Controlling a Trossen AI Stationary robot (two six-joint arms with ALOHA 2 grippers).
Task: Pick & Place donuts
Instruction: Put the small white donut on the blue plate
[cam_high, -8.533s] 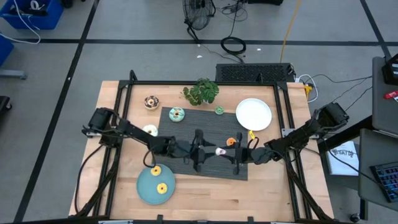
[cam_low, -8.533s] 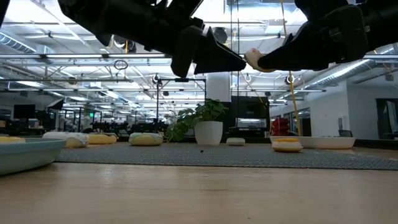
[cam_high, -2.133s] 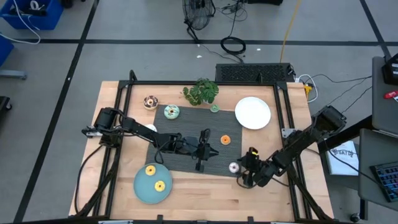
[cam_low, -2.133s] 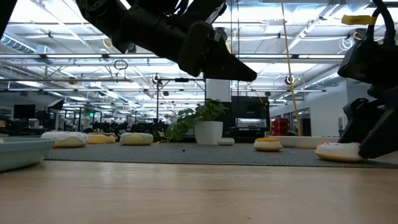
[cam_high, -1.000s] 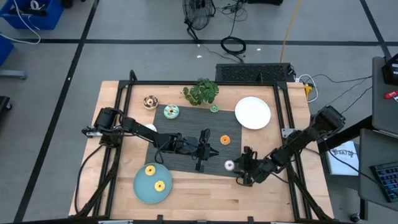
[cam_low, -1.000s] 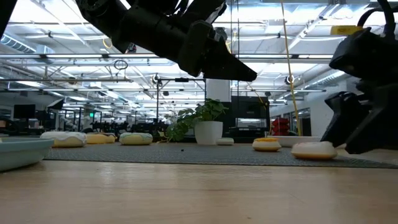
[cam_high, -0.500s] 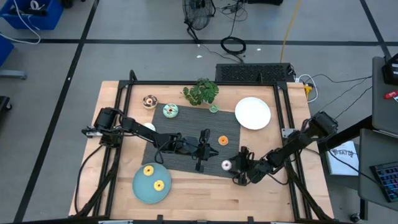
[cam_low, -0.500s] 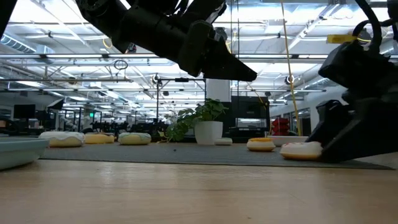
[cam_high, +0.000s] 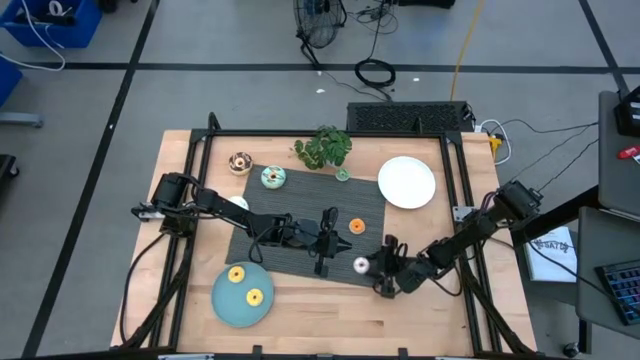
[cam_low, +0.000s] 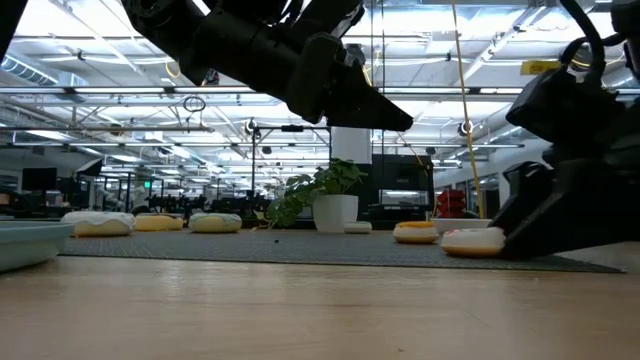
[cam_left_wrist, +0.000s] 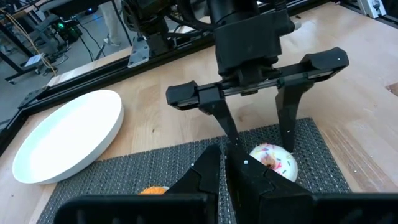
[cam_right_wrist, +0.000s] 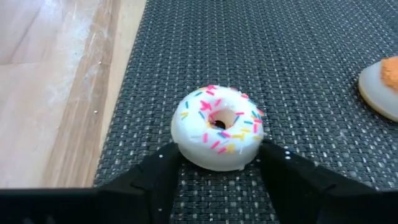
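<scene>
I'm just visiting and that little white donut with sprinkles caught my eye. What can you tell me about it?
The white donut is a small toy ring with glossy white icing and pink, yellow and blue sprinkles around its hole. It lies flat, icing up, on the dark woven mat, near the mat's edge by the wooden table. The right gripper straddles it, one dark finger at each side, about touching it, without lifting it.

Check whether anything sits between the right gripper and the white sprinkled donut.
Nothing visible does. The right gripper already has its open fingers either side of the white sprinkled donut on the dark mat, with no object between them.
</scene>
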